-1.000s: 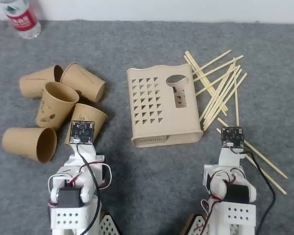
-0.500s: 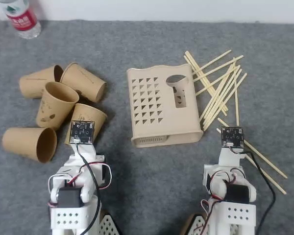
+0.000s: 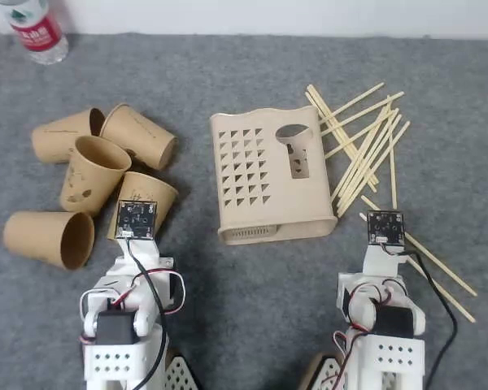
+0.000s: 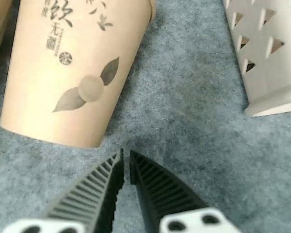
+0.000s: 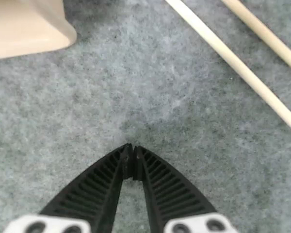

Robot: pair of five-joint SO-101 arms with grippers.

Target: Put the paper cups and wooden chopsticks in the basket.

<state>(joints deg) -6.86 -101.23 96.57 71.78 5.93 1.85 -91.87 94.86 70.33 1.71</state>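
Observation:
Several brown paper cups lie on their sides at the left of the grey carpet; the nearest cup (image 3: 150, 195) (image 4: 75, 68) lies just ahead of my left gripper (image 4: 125, 156), which is shut with nothing in it. The beige basket (image 3: 268, 175) lies on its side in the middle, and a corner of it (image 4: 266, 53) (image 5: 24, 26) reaches both wrist views. Several wooden chopsticks (image 3: 366, 150) are scattered to its right. Two chopsticks (image 5: 233, 63) cross the carpet ahead of my right gripper (image 5: 131, 150), which is shut and holds nothing. Both arms are folded back near the front edge.
A plastic water bottle (image 3: 34, 28) with a red label lies at the far left back corner. A white wall edge (image 3: 268, 16) runs along the back. Bare carpet (image 3: 252, 292) lies between the two arms.

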